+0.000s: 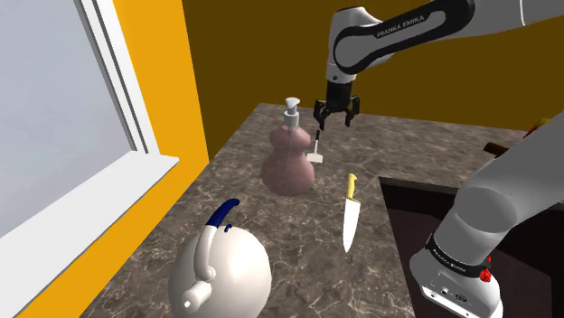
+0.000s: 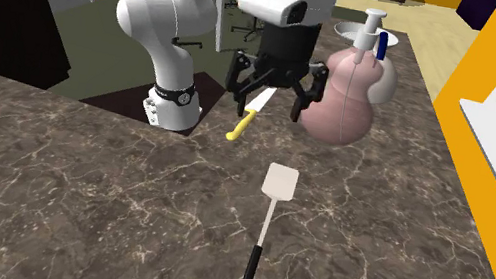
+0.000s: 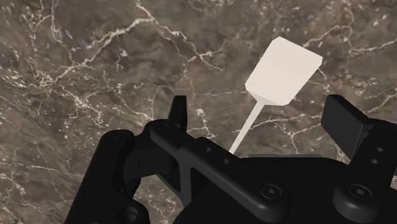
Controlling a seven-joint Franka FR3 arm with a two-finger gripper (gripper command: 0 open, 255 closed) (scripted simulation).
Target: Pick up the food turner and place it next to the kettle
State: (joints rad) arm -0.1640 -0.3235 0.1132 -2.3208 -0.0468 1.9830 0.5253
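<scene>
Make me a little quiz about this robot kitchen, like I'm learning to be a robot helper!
1. True or false: the black claw is shut on the food turner with the white blade and black handle.
2. The knife on the dark marbled counter has a handle that is: A yellow, B red, C green.
3. In the shoulder view, what stands between the food turner and the round white kettle with the blue handle?
Key: 1 false, the claw is open above the food turner. 2 A. 3 the pink gourd-shaped pump bottle.
</scene>
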